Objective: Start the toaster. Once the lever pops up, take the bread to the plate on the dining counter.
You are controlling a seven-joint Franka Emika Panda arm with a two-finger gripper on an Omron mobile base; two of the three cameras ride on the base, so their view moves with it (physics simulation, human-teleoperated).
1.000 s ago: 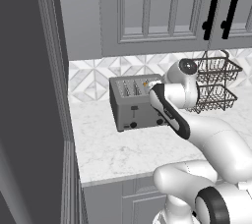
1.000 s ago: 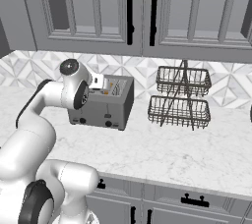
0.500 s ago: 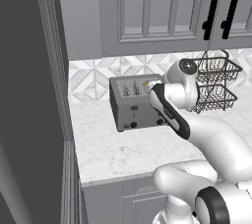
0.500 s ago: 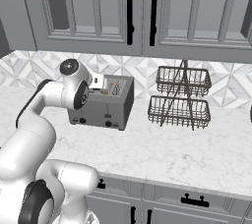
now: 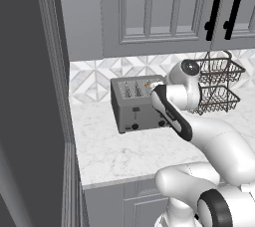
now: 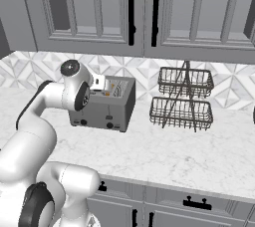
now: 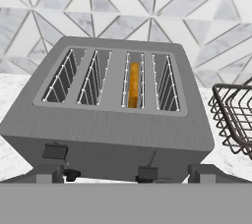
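Grey metal toaster (image 7: 110,120) sits lengthwise along the tiled wall, slots upward, bread (image 7: 133,84) on edge in one inner slot. Tool (image 7: 123,171) hovers above its front, fully open, empty. Wire basket (image 7: 235,115) stands just beside; bare tabletop (image 5: 124,151) in front.

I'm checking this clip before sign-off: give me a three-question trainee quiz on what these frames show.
1. True or false: the bread sits in the toaster's leftmost slot.
2. In the hand view, what stands to the right of the toaster? A) a kettle B) a wire basket rack C) a mug
3. Fill in: the gripper is ____.

Key: 1 false, it sits in the third slot from the left in the hand view; 2 B; 3 open.
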